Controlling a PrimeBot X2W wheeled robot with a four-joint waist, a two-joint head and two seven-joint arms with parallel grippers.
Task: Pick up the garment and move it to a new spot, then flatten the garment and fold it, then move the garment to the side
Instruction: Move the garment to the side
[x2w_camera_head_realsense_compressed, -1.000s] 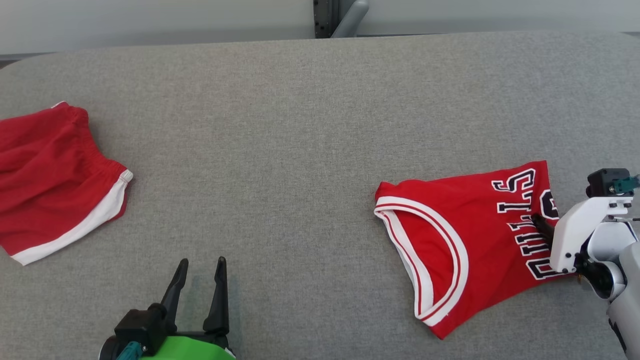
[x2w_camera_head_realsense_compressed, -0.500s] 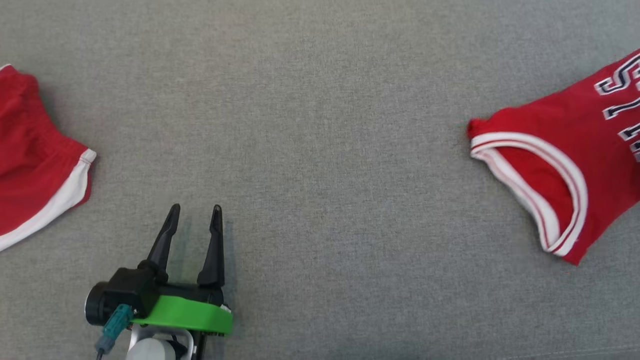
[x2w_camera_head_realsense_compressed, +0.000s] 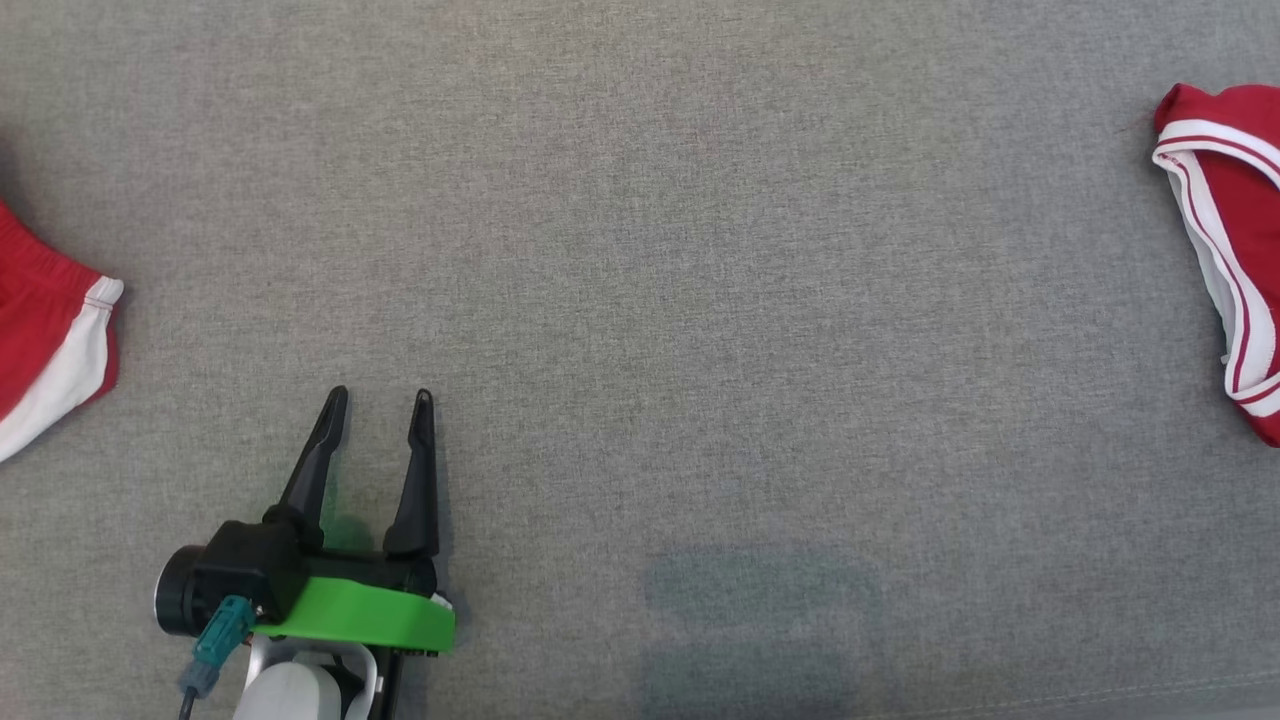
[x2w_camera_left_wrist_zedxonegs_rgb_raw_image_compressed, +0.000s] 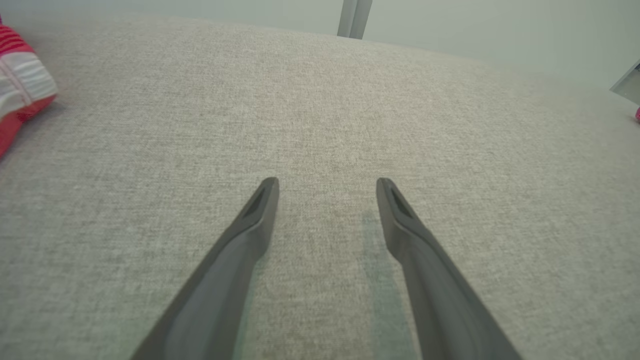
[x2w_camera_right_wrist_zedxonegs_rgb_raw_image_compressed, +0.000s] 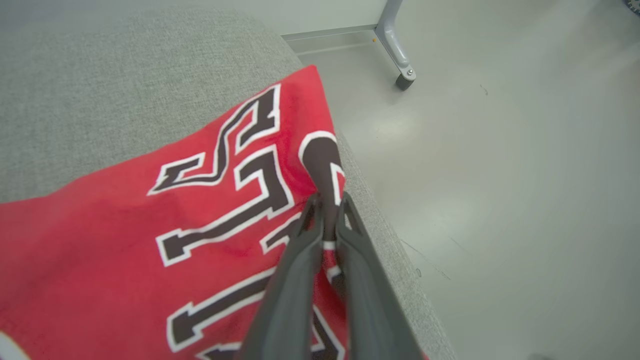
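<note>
While the right gripper (x2w_camera_right_wrist_zedxonegs_rgb_raw_image_compressed: 327, 205) pinches the red jersey (x2w_camera_right_wrist_zedxonegs_rgb_raw_image_compressed: 150, 235) near the table (x2w_camera_right_wrist_zedxonegs_rgb_raw_image_compressed: 75, 75) edge, the left gripper (x2w_camera_head_realsense_compressed: 378, 400) hangs wide open, empty, well apart leftward.

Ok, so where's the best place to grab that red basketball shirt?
Probably the white-trimmed shoulder corner of the red fabric basketball shirt, coming from the robot's left across the bare grey cloth table. That corner points toward the open left end effector; the right end effector pinches the lettered edge.
</note>
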